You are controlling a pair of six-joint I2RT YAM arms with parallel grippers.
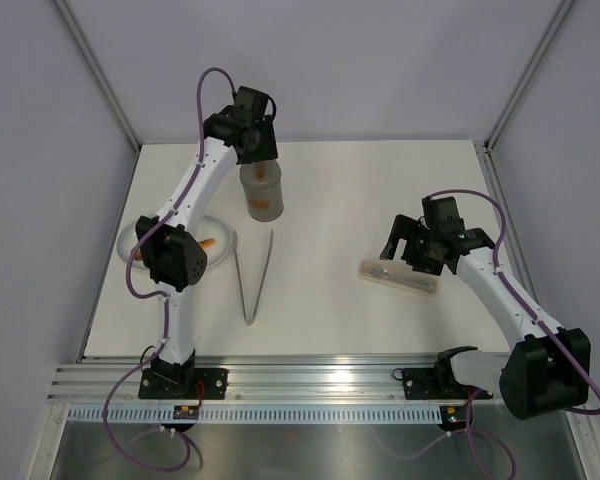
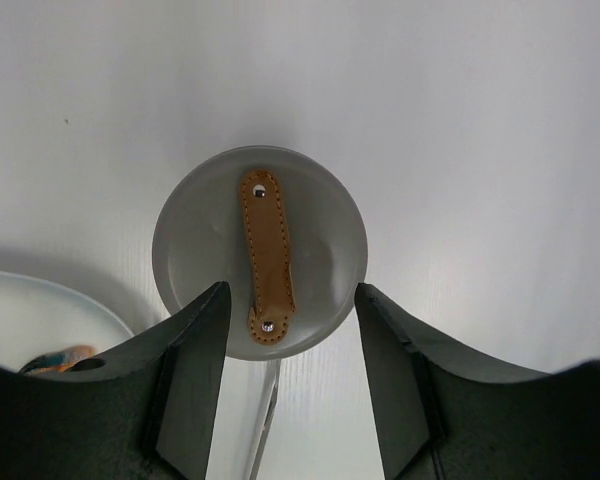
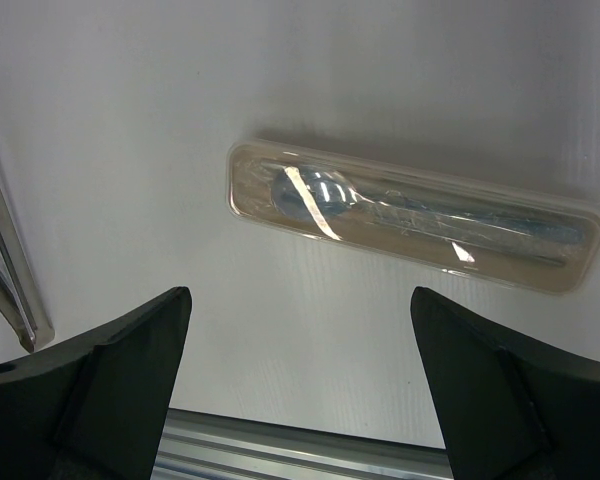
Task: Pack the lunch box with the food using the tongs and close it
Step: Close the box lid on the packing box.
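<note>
The lunch box [image 1: 263,197], a tall grey canister, stands at the back of the table with its round lid [image 2: 202,232] on top; the tan strip handle [image 2: 267,255] runs across the lid. My left gripper [image 2: 292,290] hovers right over it [image 1: 252,140], open, its fingers apart on either side of the lid's near edge and holding nothing. The silver tongs [image 1: 251,276] lie on the table in a narrow V, in front of the canister. Small orange food [image 1: 211,243] rests on the white plate [image 1: 132,236]. My right gripper [image 3: 300,292] is wide open and empty.
A flat tan packet [image 3: 410,215] in clear wrapping with cutlery inside lies on the right side of the table, just beyond my right gripper [image 1: 405,246]. An aluminium rail [image 1: 310,382] runs along the near edge. The plate's rim [image 2: 40,300] shows left of the canister.
</note>
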